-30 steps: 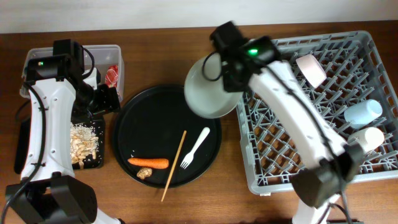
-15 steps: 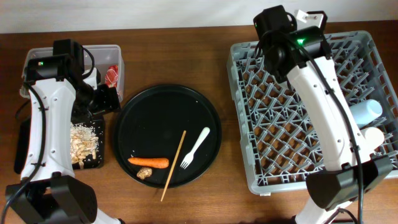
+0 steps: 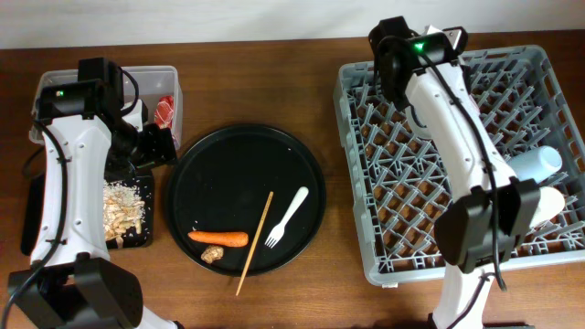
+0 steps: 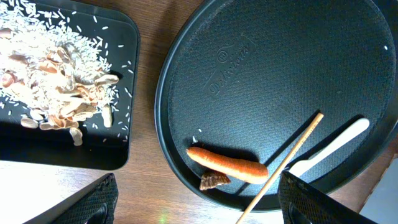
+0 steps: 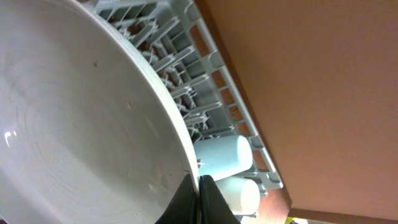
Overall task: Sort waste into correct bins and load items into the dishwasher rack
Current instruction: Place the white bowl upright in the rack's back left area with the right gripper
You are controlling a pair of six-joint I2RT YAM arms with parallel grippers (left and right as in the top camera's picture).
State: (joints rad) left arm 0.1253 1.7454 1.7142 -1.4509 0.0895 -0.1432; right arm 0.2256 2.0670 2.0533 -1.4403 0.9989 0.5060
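Centre of interest: plate (image 5: 81,112), tilted on edge over the far part of the dishwasher rack (image 3: 350,210), rim pinched between the pressed-together fingers of the right gripper (image 5: 199,186). Probable hazards: slip or swing from so narrow a rim hold; if let go before seating between pegs, a fall flat across them or a roll toward the light-blue cup (image 5: 222,155) and white cup (image 5: 239,194) at the right rim. Surface pale, glossy, smooth, faintly ringed, apparently clean. Farther left, on the round black tray (image 3: 210,164): carrot (image 3: 218,239), small brown lump (image 3: 212,255), fork (image 3: 288,217), wooden stick (image 3: 256,242). Left gripper (image 4: 196,186) spread wide and empty, beside that tray's left edge.
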